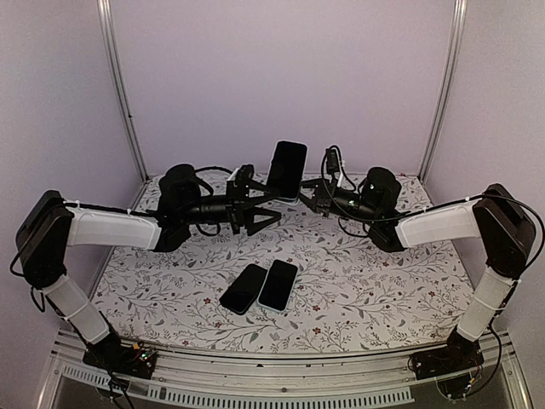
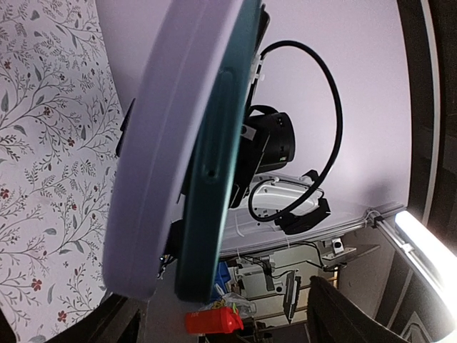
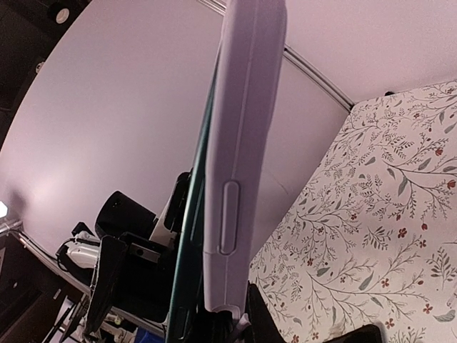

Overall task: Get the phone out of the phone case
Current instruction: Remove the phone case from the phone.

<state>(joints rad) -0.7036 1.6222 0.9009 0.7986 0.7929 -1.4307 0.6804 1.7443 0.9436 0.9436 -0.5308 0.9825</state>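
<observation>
The phone case [image 2: 157, 157] is held aloft, upright, between the left gripper [image 1: 260, 198] and the right gripper [image 1: 311, 198]. Its lower end seems to be clamped by the right fingers [image 3: 258, 325]. The left fingers [image 2: 335, 314] are spread to either side of it, and contact cannot be made out. A wedge-shaped gap appears between the lilac case and the teal-edged phone [image 2: 214, 186], widest at the end nearest the fingers. Removal is judged begun but unfinished: the phone is yet to be drawn fully clear. A dark handset [image 1: 243, 288] and a pale-rimmed handset [image 1: 278, 285] are seen lying well below the fingers
</observation>
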